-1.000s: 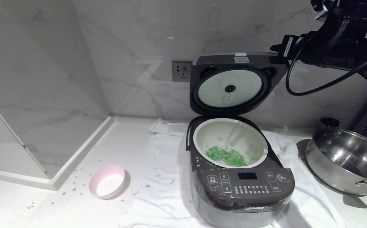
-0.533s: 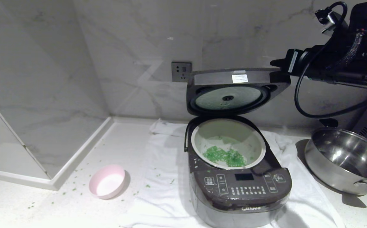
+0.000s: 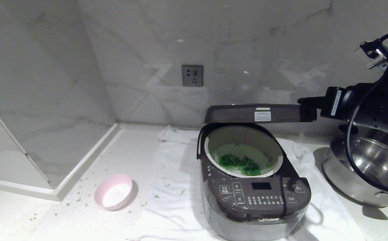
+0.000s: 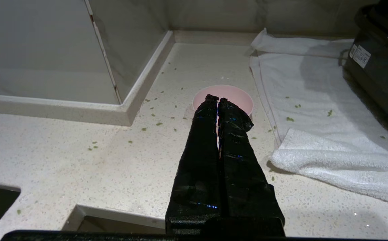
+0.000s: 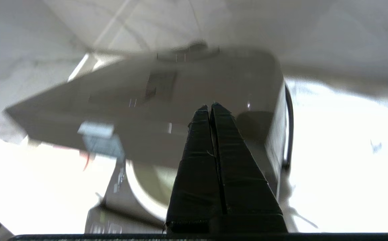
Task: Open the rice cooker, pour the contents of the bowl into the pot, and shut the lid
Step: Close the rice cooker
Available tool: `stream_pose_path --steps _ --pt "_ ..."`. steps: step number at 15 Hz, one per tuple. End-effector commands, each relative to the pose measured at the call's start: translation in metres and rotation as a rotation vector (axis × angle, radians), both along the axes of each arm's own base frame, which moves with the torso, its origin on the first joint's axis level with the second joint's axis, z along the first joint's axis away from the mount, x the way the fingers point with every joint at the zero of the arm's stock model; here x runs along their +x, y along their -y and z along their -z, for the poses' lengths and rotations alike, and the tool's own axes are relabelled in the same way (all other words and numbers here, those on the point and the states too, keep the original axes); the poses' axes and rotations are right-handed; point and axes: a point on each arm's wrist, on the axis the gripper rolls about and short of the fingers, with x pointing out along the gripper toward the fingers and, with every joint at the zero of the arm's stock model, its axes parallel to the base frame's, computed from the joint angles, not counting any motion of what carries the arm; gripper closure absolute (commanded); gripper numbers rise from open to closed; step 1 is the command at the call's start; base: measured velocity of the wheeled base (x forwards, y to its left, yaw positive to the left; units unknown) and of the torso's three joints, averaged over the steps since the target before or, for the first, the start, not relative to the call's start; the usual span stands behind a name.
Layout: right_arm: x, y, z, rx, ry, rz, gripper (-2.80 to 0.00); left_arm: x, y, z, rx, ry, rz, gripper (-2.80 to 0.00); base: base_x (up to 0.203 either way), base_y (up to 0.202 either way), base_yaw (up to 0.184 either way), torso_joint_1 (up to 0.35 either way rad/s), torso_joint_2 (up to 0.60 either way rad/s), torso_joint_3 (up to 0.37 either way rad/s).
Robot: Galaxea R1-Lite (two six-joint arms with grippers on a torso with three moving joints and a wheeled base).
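- Here, on my left, the left gripper (image 4: 217, 99) is clenched, its black taped fingers (image 4: 202, 140) pressed flat together and gripping nothing; it hangs over the speckled stone counter (image 4: 80, 157).
- Just past those fingertips sits the bowl (image 3: 113, 191), small, round, pink outside and white inside, beside the edge of the rumpled white towel (image 3: 170, 187). Green bits lie scattered on the counter around it.
- On the towel stands the rice cooker (image 3: 254, 197), dark brown, boxy with rounded corners, a button panel on its front slope.
- Inside it I see the pot (image 3: 210, 147), pale and smooth-rimmed, with the contents (image 3: 239, 163) heaped green on its floor.
- The lid (image 3: 254, 113) hangs slanted above the pot, part-way down and not latched.
- On my right, the right gripper (image 3: 302, 100) is pinched shut with nothing between its fingers; its tip rests at the lid's right edge, on the top face.
- Farthest right, a shiny steel pan (image 3: 365, 174) sits under that arm.
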Motion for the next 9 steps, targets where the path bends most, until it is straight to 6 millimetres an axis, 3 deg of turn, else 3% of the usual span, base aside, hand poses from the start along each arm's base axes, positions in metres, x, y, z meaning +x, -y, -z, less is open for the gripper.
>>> stream_pose_path --steps 1,7,9 --pt "-0.031 0.008 0.0 0.011 0.023 0.001 0.0 0.001 0.0 0.003 0.0 -0.012 0.0 0.0 0.0 0.0 0.0 0.0 0.0 0.0" --pt "-0.046 0.015 0.036 0.047 -0.095 0.027 0.0 0.0 0.0 0.001 0.013 -0.003 -0.006 0.0 0.0 0.0 0.0 0.0 0.0 0.0" --pt "-0.044 0.015 0.028 0.066 -0.024 0.025 0.0 0.0 0.0 0.001 0.011 -0.006 -0.005 0.0 0.0 0.0 0.0 0.0 0.0 0.0"
